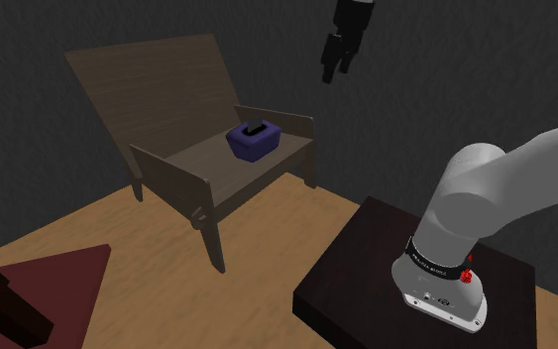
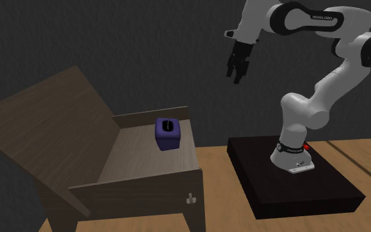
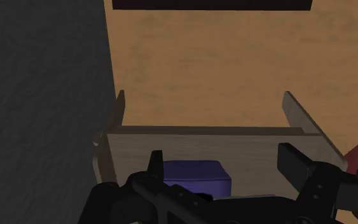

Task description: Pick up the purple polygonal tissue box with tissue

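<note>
Box: the purple tissue box (image 1: 254,141) stands on the seat of the wooden chair (image 1: 158,89), close to one armrest, with a dark slot on its top.
Hand: the black gripper (image 1: 336,71) hangs high above the chair, well apart from the box; its two fingers are spread and grasp nothing.
Stand: the dark stand (image 1: 366,268) sits on the wood floor (image 1: 267,238), beside the chair.

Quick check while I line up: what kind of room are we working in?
Probably a living room: a wooden armchair holding the purple tissue box, a wood plank floor and what looks like a dark red rug.
</note>
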`<act>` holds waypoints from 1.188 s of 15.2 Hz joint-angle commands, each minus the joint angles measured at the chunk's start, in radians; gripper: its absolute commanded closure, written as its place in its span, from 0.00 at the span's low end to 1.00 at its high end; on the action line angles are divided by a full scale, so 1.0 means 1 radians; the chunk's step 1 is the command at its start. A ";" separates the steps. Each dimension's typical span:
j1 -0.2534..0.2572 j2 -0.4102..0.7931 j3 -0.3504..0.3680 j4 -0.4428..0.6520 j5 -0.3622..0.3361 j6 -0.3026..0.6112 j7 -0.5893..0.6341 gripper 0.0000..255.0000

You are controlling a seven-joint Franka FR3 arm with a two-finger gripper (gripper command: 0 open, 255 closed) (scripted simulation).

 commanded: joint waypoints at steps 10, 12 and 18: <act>0.086 0.312 -0.076 0.097 -0.065 0.207 -0.298 0.00; 0.103 0.384 -0.087 0.130 -0.071 0.246 -0.362 0.00; 0.146 0.601 -0.102 0.249 -0.079 0.343 -0.548 0.00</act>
